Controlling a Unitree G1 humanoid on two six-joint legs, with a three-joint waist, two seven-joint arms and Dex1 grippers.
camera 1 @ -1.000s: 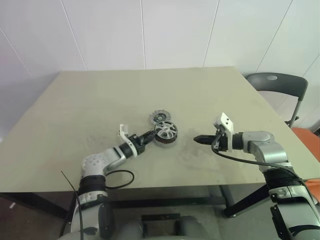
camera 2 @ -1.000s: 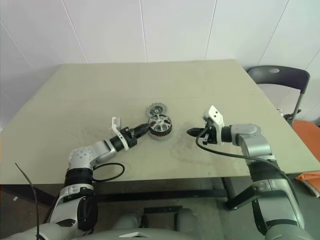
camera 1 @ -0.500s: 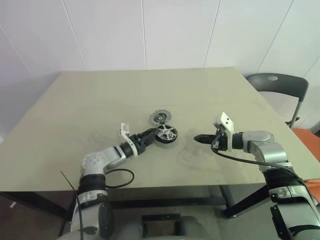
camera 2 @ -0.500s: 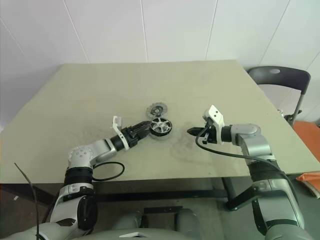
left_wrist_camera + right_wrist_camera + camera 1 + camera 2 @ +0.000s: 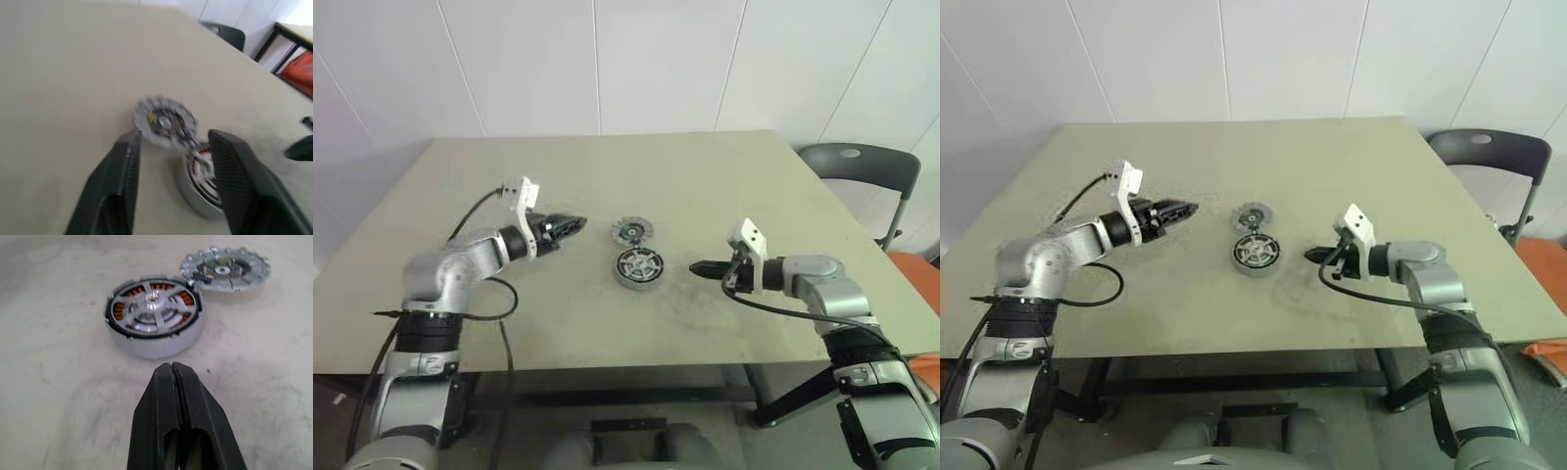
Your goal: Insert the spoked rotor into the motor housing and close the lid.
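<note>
The right tool is seen pressed together, empty, near the motor housing on the counter, in which the spoked rotor is seated. Just behind lies the lid; the left tool is held apart, empty, above the counter.

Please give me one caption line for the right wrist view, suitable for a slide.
Shut right claw points at the motor housing with the spoked rotor seated inside; the lid lies beside it on the table.

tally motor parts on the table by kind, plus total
spoked rotor: 1, seated in the housing
motor housing: 1
lid: 1, lying beside the housing, dark-centre face up
Total: 3
</note>
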